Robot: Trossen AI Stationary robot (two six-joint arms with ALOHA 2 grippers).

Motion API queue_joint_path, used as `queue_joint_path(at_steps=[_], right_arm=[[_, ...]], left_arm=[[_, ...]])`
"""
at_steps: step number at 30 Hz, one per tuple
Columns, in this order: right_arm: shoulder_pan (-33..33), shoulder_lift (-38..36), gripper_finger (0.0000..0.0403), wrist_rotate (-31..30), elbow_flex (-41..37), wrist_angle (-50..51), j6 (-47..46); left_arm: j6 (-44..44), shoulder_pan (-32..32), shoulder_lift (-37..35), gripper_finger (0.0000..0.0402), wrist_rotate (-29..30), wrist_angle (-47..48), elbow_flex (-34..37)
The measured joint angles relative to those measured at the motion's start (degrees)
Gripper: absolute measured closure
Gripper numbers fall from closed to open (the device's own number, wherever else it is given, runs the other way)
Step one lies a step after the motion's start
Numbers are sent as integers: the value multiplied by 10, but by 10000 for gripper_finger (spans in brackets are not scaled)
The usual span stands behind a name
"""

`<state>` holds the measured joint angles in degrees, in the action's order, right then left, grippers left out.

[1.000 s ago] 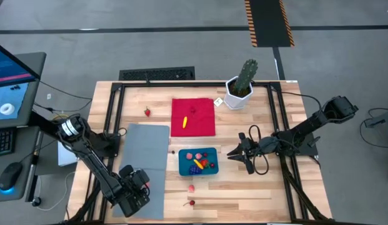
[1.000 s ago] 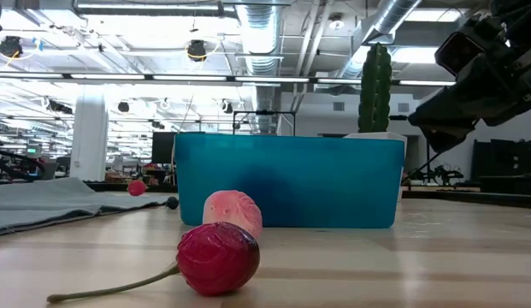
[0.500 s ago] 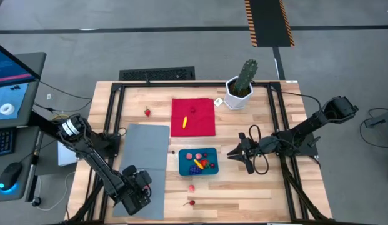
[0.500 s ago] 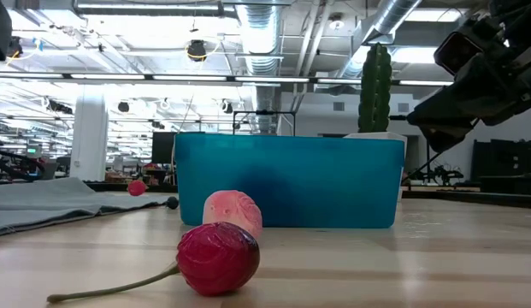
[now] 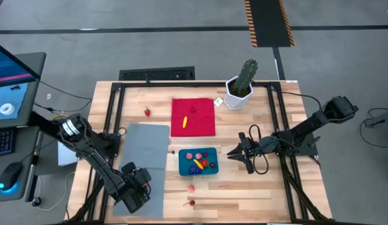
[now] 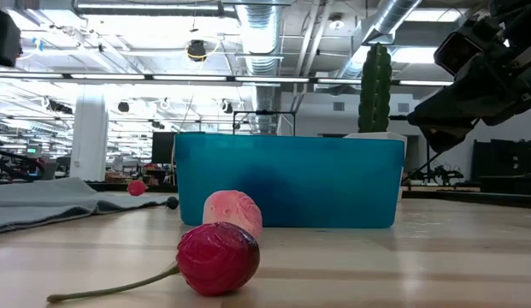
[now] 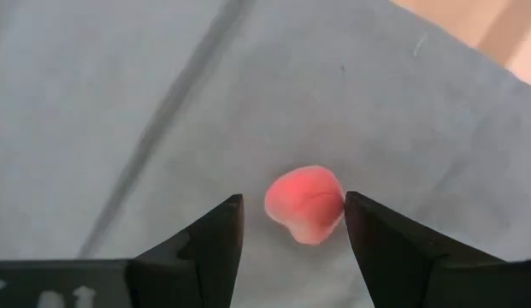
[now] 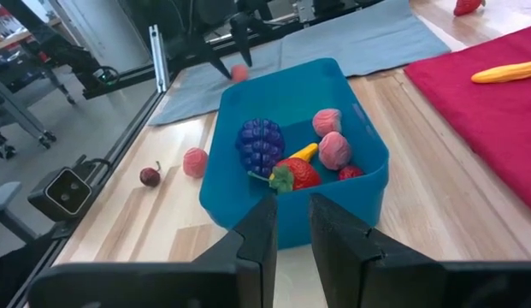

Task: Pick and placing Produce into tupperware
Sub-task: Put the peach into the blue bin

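High view. Wooden table (image 5: 243, 187) with a black frame, standing on grey floor; a monitor at 9 o'clock. Grey mat (image 5: 144, 159) at 8 o'clock of centre, red cloth (image 5: 194, 117) at 12, cactus (image 5: 242, 84) in a white pot at 1. Teal tupperware (image 5: 198, 161) sits just at 6 o'clock of the cloth, holding a purple cluster, a yellow piece, red and pink pieces. Loose produce: strawberry (image 5: 147, 112) at 10 o'clock, yellow piece (image 5: 185, 122) on the cloth, pink piece (image 5: 191, 187) and cherry (image 5: 192, 202) at 6 o'clock of the container. Left gripper (image 5: 141, 187) over the mat's near end; right gripper (image 5: 234, 154) at 3 o'clock of the container.

Low view. Open hall with ceiling ducts and lamps. Stemmed cherry (image 6: 217, 257) foremost, pink piece (image 6: 233, 212) behind it, then the teal wall (image 6: 291, 180).

Left wrist view. Fingers (image 7: 209, 244) stand wide around a pink-red piece (image 7: 305, 204), which touches one finger; grey mat beneath.

Right wrist view. Fingers (image 8: 256, 235) stand narrow, nothing between them, facing the filled container (image 8: 248, 214).
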<state>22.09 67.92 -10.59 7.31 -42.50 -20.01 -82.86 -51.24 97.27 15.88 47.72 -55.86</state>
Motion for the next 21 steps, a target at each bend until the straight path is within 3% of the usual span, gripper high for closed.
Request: queue_joint_path(at_steps=[13, 21], right_arm=[[0, 0, 310, 0, 0, 0, 0], [0, 0, 310, 0, 0, 0, 0]], left_arm=[[30, 9, 13, 213, -15, -27, 0], [33, 8, 13, 302, 10, -23, 0]])
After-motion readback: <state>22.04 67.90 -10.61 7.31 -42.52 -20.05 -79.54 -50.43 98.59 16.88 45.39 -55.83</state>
